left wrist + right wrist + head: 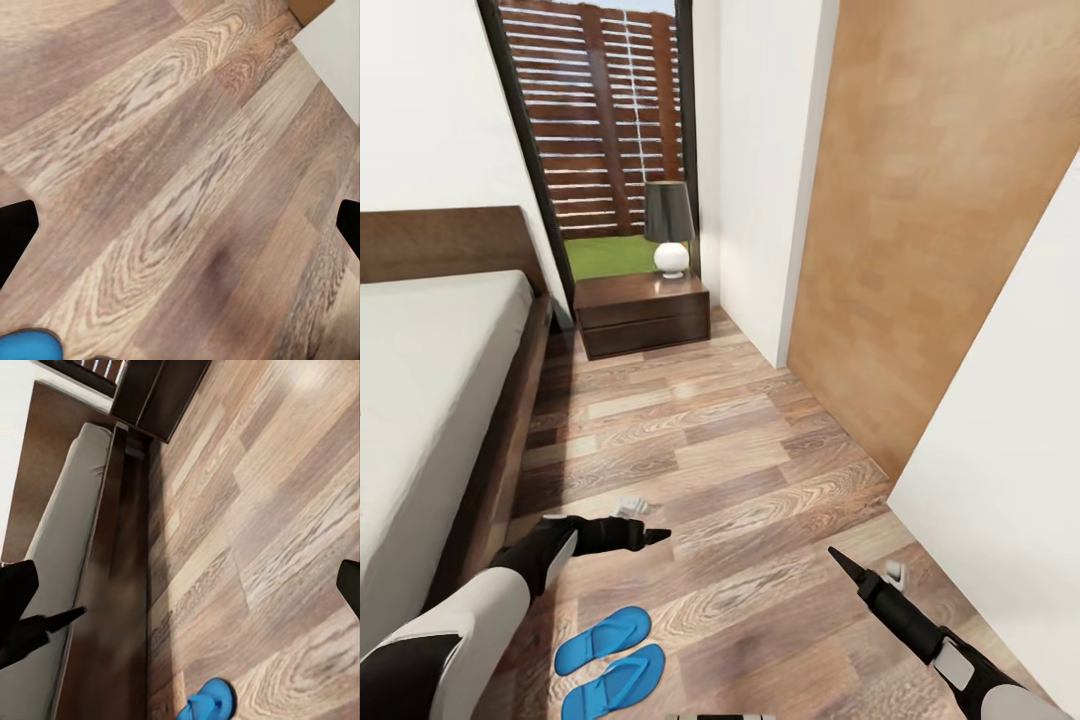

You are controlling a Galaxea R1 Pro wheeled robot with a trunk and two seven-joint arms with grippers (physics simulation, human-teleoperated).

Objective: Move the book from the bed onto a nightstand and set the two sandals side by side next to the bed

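Head view: your two sandals (610,660) lie side by side on the floor (740,470) at near left, just beside the bed (430,400). Your left gripper (645,537) and right gripper (840,560) hover empty; jaw spread unclear. Nightstand (643,313) with lamp (669,228) far.
Left wrist view: fingers (15,236) wide apart, empty.
Right wrist view: fingers (349,585) wide apart, empty; one sandal (206,701) shows beside the bed (60,547).

Two bright blue sandals (610,658) lie flat, side by side, on the wood floor beside the bed (430,400).
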